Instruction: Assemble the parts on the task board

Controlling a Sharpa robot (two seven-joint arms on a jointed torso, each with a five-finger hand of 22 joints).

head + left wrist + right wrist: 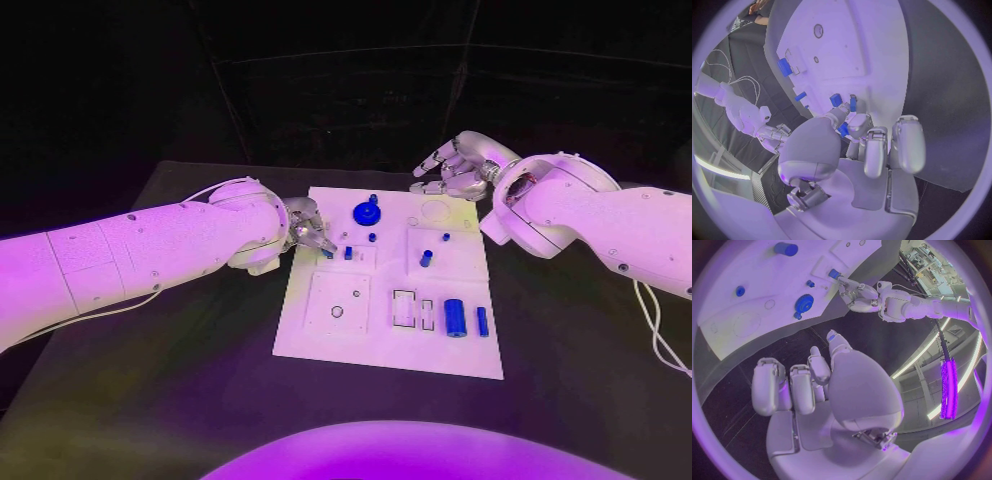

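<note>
Desk: black desk (pixel 173 400) carries the white task board (pixel 378 345) at its middle.
Left hand: left hand (pixel 306 232) hovers over the board's left edge, near the far left corner, fingertips closed on a small blue part (pixel 327 254); the left wrist view shows the same blue piece (pixel 844 130) pinched between thumb and fingers just over the board (pixel 854 45).
Right hand: right hand (pixel 454 170) hovers off the board's far right corner, over the desk; it grasps nothing, fingers loosely curled and apart, as the right wrist view (pixel 811 385) shows.
Gear: blue gear (pixel 366 212) with a knob sits near the far edge of the board, between the two hands.
Pegs: small blue pegs (pixel 427 258) stand in the board's right half, mid-way down.
Cylinder: larger blue cylinder (pixel 456 317) lies near the near right corner, a thin blue bar (pixel 482 321) just beside it toward the right edge.
Slots: pale rectangular slots (pixel 405 309) lie beside the cylinder.
</note>
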